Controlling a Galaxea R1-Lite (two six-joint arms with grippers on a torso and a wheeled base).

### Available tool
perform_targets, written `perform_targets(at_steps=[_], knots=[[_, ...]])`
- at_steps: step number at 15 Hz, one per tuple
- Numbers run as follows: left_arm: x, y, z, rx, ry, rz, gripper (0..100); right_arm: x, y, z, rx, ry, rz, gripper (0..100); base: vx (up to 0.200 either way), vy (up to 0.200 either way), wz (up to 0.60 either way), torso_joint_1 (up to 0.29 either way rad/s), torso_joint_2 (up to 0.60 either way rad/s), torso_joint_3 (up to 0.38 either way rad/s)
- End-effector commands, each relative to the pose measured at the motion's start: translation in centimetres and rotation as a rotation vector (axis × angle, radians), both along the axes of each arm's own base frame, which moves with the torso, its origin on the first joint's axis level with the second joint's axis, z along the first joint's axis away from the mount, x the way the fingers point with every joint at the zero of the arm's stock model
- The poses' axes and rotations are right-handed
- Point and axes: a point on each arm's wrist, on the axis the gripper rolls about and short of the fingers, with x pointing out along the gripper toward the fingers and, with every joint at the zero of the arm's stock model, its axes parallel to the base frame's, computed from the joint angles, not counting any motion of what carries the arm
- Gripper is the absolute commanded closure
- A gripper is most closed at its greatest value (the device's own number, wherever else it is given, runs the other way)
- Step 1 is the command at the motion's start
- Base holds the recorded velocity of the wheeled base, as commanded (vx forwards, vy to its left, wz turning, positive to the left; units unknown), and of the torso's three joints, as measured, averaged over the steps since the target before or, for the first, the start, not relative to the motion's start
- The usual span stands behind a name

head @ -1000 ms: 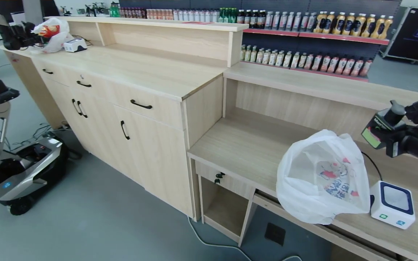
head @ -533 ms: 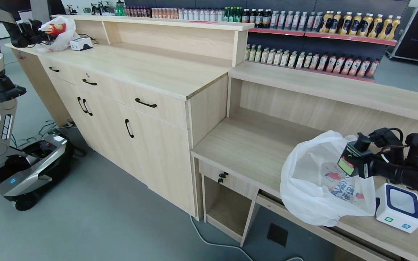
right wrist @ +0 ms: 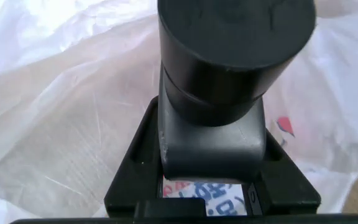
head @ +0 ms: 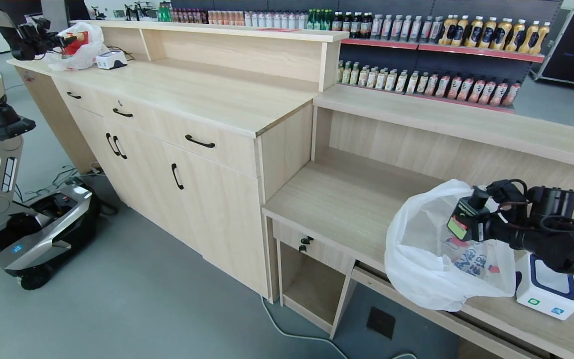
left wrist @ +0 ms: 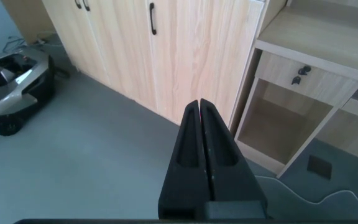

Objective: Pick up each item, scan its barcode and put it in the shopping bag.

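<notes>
My right gripper (head: 484,227) is shut on a dark bottle (head: 463,223) with a black cap and a green and red label. It holds the bottle tilted just over the open mouth of the white plastic shopping bag (head: 426,264) on the low counter. In the right wrist view the bottle (right wrist: 235,62) stands between the jaws of the right gripper (right wrist: 213,183), with the bag (right wrist: 55,93) spread beneath. A white barcode scanner (head: 546,294) sits on the counter right of the bag. My left gripper (left wrist: 200,104) is shut with nothing in it, hanging over the grey floor.
The low counter (head: 337,199) runs into a taller cabinet (head: 207,149) with drawers on the left. Shelves of drink bottles (head: 416,82) line the back. Another robot (head: 13,219) stands at far left by a second bag (head: 75,47).
My right gripper has carried the bottle down and to the left, from above the scanner to the mouth of the bag. The head camera shifted slightly.
</notes>
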Motion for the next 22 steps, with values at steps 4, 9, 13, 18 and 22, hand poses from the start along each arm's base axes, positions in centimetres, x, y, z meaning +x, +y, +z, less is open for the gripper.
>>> perform_targets(at_steps=[4,9,13,18,22], knots=[[0.0,0.0,0.0,0.0,0.0,0.001,100,1.5,1.0,-2.5,0.0,0.022,0.035,100,0.0,0.0,0.0,0.0,0.0,0.0],[0.0,0.0,0.0,0.0,0.0,0.001,100,2.0,0.6,-3.6,0.001,0.023,0.03,100,0.0,0.0,0.0,0.0,0.0,0.0],[0.0,0.0,0.0,0.0,0.0,0.001,100,2.4,0.5,-3.9,0.002,0.022,0.03,100,0.0,0.0,0.0,0.0,0.0,0.0],[0.0,0.0,0.0,0.0,0.0,0.001,100,3.2,0.3,-4.0,0.002,0.003,0.03,100,0.0,0.0,0.0,0.0,0.0,0.0],[0.0,0.0,0.0,0.0,0.0,0.001,100,4.0,0.2,-4.7,0.002,0.0,0.032,100,0.0,0.0,0.0,0.0,0.0,0.0]])
